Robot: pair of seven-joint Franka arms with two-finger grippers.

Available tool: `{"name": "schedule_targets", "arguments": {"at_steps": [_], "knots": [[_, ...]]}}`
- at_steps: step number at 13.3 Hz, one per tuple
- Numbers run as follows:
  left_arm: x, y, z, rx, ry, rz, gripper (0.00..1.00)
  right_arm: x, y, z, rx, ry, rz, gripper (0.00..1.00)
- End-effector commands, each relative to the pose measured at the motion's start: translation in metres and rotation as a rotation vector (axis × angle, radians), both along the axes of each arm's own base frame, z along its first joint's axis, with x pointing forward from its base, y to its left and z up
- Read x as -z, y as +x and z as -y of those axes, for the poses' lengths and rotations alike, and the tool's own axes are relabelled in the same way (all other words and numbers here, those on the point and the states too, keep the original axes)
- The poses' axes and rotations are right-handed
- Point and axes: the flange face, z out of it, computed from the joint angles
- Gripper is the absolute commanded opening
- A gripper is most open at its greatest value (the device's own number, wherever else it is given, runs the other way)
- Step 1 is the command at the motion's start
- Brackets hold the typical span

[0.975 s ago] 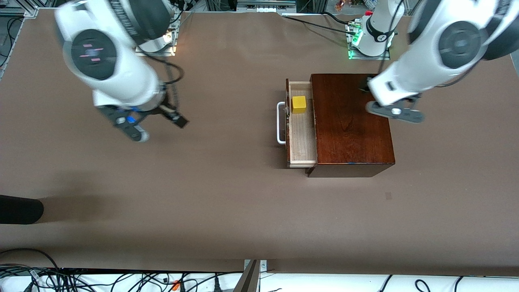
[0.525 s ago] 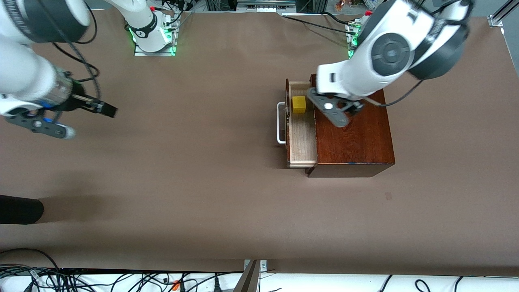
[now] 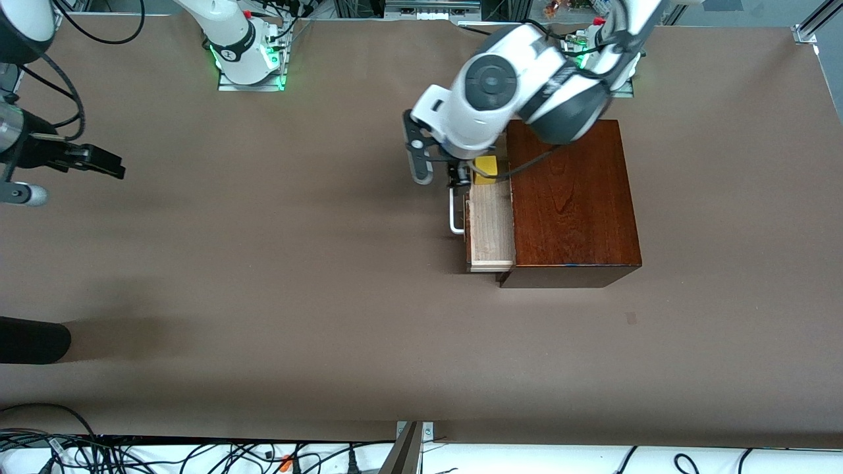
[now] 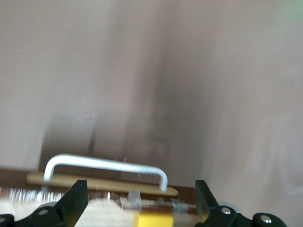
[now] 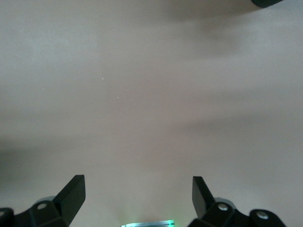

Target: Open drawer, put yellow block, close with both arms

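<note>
The dark mahogany box (image 3: 570,197) stands toward the left arm's end of the table. Its drawer (image 3: 490,227) is partly pulled out, with the white bar handle (image 3: 454,214) at its front. The yellow block (image 3: 487,164) lies in the tray, partly hidden under the left arm. My left gripper (image 3: 459,174) hangs open and empty over the drawer front. In the left wrist view the handle (image 4: 106,165) and the block (image 4: 154,220) show between the fingers of the left gripper (image 4: 140,198). My right gripper (image 3: 92,160) is open and empty over bare table, as the right wrist view (image 5: 137,194) shows.
The arm bases with green lights stand at the back of the table (image 3: 247,62) (image 3: 596,59). A dark object (image 3: 33,339) lies at the table's edge at the right arm's end. Cables (image 3: 132,454) run along the near edge.
The left arm has swung from over the box top to over the drawer front and handle. The right arm has drawn back toward its end of the table.
</note>
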Motion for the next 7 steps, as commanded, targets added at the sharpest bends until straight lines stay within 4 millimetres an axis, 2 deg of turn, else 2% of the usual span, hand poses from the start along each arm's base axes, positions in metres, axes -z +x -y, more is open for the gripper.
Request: {"name": "schedule_targets", "arguments": {"at_steps": [1, 3, 4, 7], "knots": [[0.039, -0.018, 0.035, 0.158, 0.063, 0.063, 1.0, -0.006, -0.008, 0.002, -0.037, 0.015, 0.014, 1.0], [0.072, -0.03, 0.042, 0.206, 0.083, 0.095, 1.0, -0.007, -0.008, 0.0, -0.034, 0.013, 0.015, 1.0], [0.084, -0.03, 0.037, 0.218, 0.098, 0.108, 1.0, -0.006, -0.008, 0.0, -0.025, 0.012, 0.01, 1.0], [0.106, -0.024, 0.03, 0.268, 0.138, 0.125, 1.0, -0.007, -0.008, 0.0, -0.022, 0.01, 0.015, 1.0]]}}
